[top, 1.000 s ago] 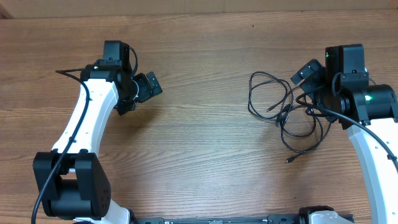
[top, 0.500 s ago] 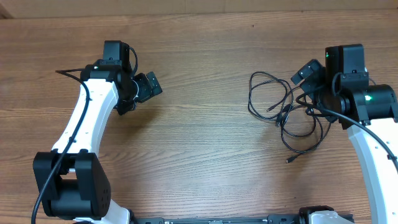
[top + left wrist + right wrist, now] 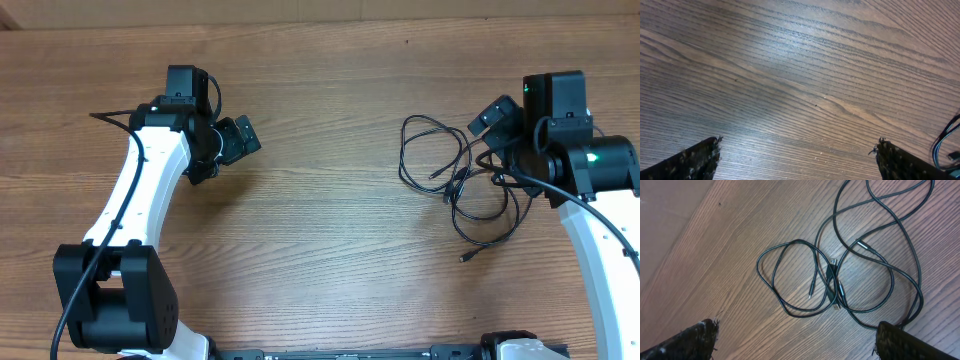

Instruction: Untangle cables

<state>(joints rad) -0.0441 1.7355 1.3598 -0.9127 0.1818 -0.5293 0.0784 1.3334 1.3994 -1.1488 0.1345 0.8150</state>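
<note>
Right hand (image 3: 797, 326) at full spread directly above the looped black cables (image 3: 833, 282).

No words, numbers, labels or signs are showing anywhere in these pictures. Nothing to read is showing on the arms, on the cables or on the wooden surface.
</note>
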